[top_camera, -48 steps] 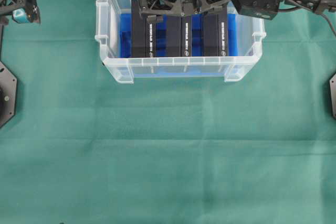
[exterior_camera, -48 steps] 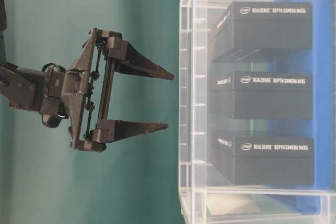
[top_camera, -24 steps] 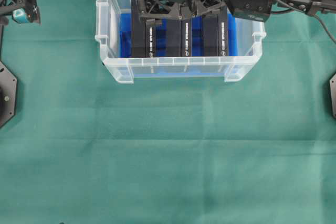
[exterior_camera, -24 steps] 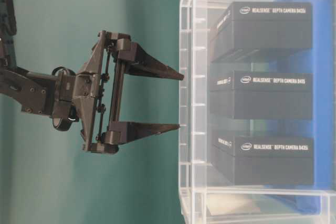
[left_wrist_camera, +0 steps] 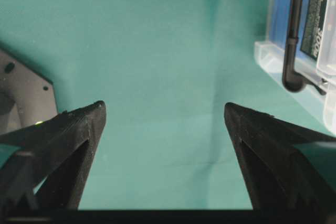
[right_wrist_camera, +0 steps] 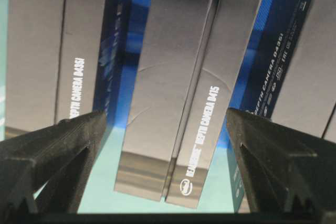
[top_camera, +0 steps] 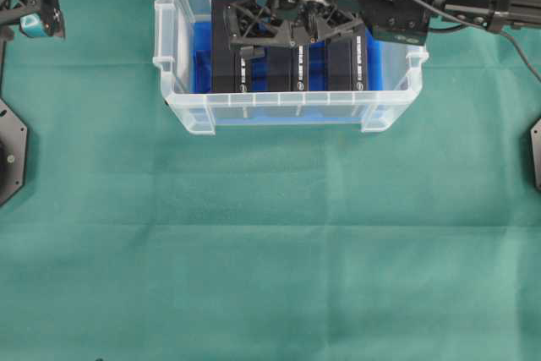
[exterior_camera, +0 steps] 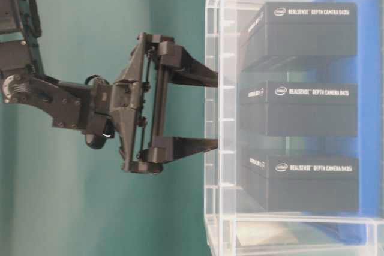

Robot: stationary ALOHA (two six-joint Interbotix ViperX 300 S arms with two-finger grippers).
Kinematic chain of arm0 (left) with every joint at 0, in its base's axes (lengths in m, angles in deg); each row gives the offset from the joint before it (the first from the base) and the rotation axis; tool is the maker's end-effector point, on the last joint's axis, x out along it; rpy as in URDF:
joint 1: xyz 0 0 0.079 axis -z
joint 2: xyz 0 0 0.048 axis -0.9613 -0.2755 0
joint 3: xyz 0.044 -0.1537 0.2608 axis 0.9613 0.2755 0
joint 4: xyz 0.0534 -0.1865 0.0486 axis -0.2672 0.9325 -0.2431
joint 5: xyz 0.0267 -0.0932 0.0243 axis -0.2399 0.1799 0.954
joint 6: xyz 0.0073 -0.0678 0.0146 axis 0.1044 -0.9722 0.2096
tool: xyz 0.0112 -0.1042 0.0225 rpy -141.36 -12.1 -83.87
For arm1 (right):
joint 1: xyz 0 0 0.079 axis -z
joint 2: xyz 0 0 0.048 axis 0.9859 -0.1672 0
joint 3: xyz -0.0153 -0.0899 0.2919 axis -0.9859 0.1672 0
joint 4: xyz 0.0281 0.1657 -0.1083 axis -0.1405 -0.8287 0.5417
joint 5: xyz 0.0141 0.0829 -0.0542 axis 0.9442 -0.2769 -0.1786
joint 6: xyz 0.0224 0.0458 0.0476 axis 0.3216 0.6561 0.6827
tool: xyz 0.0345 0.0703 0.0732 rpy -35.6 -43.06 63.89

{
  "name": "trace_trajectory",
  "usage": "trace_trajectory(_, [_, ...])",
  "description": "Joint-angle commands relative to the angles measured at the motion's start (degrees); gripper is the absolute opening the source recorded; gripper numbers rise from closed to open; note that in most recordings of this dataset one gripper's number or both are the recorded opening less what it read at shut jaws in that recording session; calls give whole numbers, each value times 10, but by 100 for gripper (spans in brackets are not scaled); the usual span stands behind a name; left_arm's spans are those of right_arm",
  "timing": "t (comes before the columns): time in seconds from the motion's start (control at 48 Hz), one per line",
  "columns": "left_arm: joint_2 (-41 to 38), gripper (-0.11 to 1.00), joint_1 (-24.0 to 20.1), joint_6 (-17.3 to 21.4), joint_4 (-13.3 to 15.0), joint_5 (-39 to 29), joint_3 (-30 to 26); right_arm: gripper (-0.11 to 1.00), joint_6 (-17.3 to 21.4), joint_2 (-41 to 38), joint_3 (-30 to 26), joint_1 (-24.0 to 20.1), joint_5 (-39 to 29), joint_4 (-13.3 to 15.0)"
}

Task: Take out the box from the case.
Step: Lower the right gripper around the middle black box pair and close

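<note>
From overhead, you see the case (top_camera: 186, 99) at the top centre of the green cloth (top_camera: 270, 243). Three dark boxes stand on edge inside it, side by side on the blue lining (top_camera: 201, 61): a left box (top_camera: 223, 73), a middle box (top_camera: 292, 69) and a right box (top_camera: 347, 65). Your right gripper (top_camera: 283, 27) reaches in from the right and hangs over the case, its black frame covering the tops of the left and middle boxes. Its jaws are spread wide and hold nothing. Your left gripper (top_camera: 34, 6) sits at the top left corner, well apart from the case, only partly in view.

In the table-level view, which is turned on its side, the right gripper (exterior_camera: 210, 112) has its fingertips at the case's clear rim (exterior_camera: 211, 118), jaws released and pointing in toward the boxes. The three boxes show through the wall, each with white "RealSense Depth Camera" lettering; the middle box (exterior_camera: 300, 109) lies in line with the gap between the jaws.

From the left wrist, you see two black fingers (left_wrist_camera: 63, 145) wide apart over bare cloth, gripping nothing. A corner of the case (left_wrist_camera: 273, 59) shows at the right edge.

From the right wrist, the middle box (right_wrist_camera: 178, 87) stands between the two released fingers (right_wrist_camera: 58, 150), neither of which touches it. The left box (right_wrist_camera: 58, 51) and right box (right_wrist_camera: 299, 72) flank it, with blue lining between.
</note>
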Motion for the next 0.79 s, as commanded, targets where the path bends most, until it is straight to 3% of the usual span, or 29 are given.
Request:
trace_trajectory(0.0, [3, 99, -2, 1, -1, 2, -10, 94, 1, 11, 0, 3, 10, -1])
trace_trajectory(0.77, [4, 99, -2, 4, -2, 2, -10, 94, -3, -5, 18, 18, 29, -2])
